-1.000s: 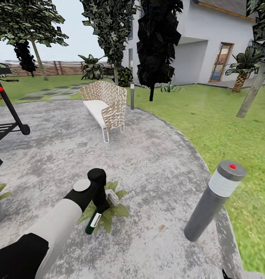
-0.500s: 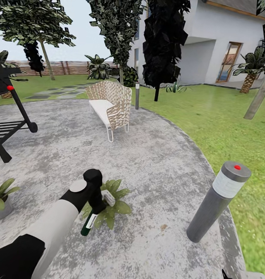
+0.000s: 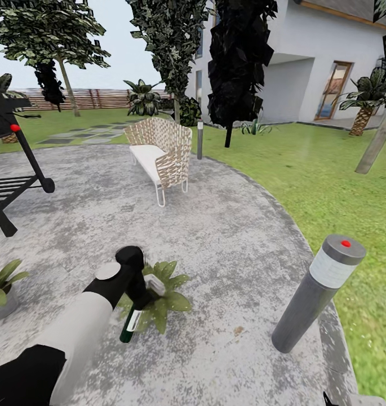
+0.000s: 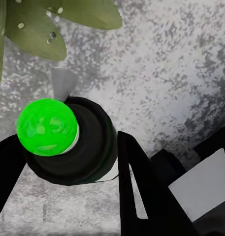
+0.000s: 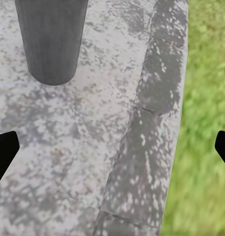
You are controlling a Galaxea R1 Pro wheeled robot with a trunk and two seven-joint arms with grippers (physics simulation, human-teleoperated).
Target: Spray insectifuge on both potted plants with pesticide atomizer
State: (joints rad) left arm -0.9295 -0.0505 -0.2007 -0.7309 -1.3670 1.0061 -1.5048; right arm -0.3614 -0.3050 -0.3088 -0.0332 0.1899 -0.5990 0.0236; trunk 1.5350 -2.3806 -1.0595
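Dark bottle: pesticide atomizer (image 3: 137,313) clamped in left gripper (image 3: 141,293), over a potted plant (image 3: 164,299).
Label: pale, unreadable.
Left wrist: green top (image 4: 47,127), droplets on leaves (image 4: 36,34).
Right gripper (image 5: 112,147): fingers wide apart beside bollard lamp (image 5: 50,37).

Even, bright daylight across my head view; pale overcast sky, no distinct sun direction and no glare. The stone patio (image 3: 215,225) carries no cast shadows. Tall trees (image 3: 238,62) render near-black. Verticals lean outward at frame edges: wide-angle distortion. Both my wrist views look soft, textures slightly blurred, with compression smear.
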